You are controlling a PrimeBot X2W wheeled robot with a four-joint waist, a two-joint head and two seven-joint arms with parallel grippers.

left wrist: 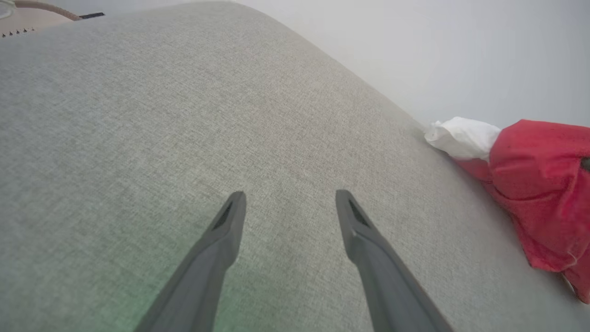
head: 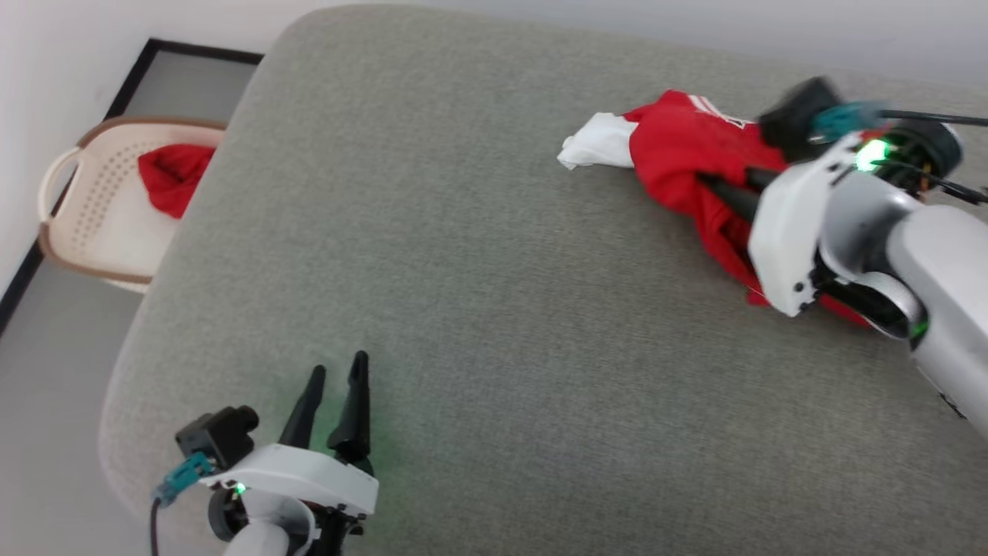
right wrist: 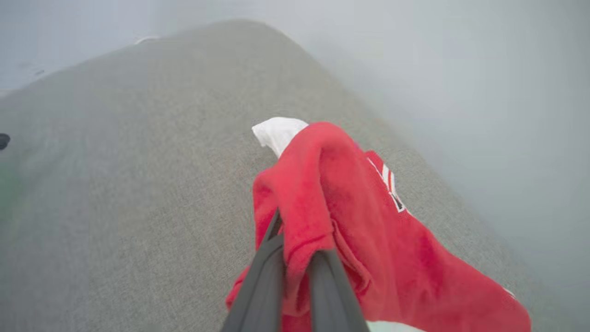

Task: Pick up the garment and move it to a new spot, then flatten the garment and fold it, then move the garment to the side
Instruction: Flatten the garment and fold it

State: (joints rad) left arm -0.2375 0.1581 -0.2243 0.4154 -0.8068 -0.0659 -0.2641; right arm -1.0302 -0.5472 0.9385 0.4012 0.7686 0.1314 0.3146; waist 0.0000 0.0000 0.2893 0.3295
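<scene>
Head view, item one: cream perforated plastic basket [head: 96, 232], oval with a brown rim, on the floor off the left edge of the cushion [head: 478, 309]; it contains one crumpled plain red cloth [head: 176, 176].

Item two: right claw [head: 719, 185], clenched on a raised fold of the garment [head: 687, 154] at the cushion's far right. The red body is bunched in soft creases, a white sleeve [head: 598, 139] trails toward the cushion's middle, and striped trim shows.

Item three: left claw [head: 338, 364], released, its tapered dark fingers spread over the cushion's near left, grasping nothing.

Cushion: grey woven upholstery, rounded corners.
</scene>
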